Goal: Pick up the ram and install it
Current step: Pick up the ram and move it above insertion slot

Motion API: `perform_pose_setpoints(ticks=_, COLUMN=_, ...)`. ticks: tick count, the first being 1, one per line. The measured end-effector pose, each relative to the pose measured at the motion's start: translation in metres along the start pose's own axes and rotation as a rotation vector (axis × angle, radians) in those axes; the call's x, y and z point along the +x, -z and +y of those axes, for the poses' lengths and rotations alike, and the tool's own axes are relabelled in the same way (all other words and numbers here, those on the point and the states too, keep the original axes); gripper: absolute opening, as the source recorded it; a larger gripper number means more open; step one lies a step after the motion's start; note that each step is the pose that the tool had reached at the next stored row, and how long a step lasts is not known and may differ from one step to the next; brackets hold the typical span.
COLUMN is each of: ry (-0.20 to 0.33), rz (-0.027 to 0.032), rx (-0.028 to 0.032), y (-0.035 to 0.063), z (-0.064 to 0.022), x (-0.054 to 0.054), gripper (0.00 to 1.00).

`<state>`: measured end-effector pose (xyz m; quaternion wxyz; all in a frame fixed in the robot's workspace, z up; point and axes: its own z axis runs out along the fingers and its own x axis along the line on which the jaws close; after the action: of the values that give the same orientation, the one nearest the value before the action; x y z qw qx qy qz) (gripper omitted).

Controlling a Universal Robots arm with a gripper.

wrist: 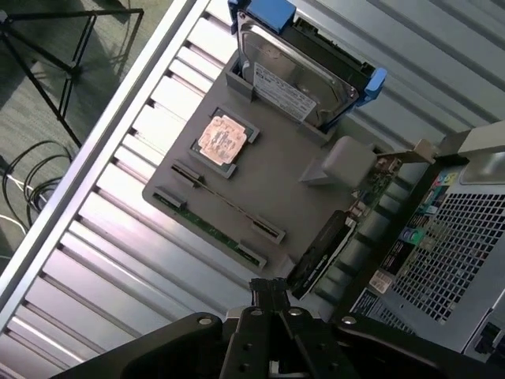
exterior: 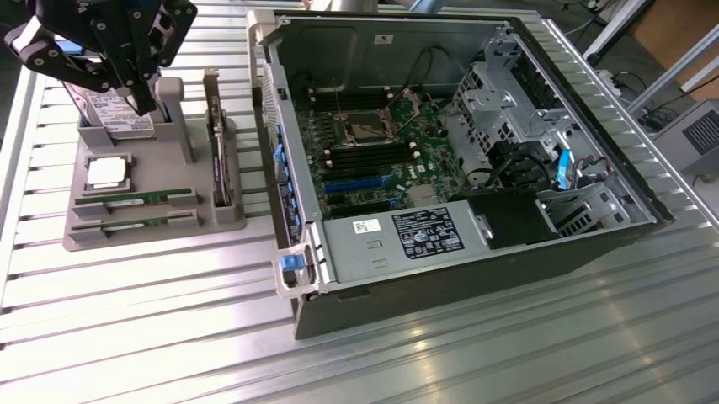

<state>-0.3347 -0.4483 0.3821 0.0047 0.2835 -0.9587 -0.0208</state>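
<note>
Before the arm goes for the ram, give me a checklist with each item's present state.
1. Gripper empty: ok, shut on nothing.
2. Jaws open for a pick: not ok, they are shut.
3. Ram sticks available: ok, two lie in the grey holder.
4. Gripper over the ram sticks: roughly ok, it hangs high above the ram end of the holder.
5. Computer case open: ok, the motherboard is exposed.
6. Memory slots with latches open: cannot tell.
</note>
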Motion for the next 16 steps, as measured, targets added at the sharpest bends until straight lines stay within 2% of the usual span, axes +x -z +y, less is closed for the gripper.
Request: perform_pose_setpoints(ticks=16, ry=0.082, rz=0.0034, rx=-0.0003, y=0.0000, z=0.0000, x=0.0000, gripper=0.11)
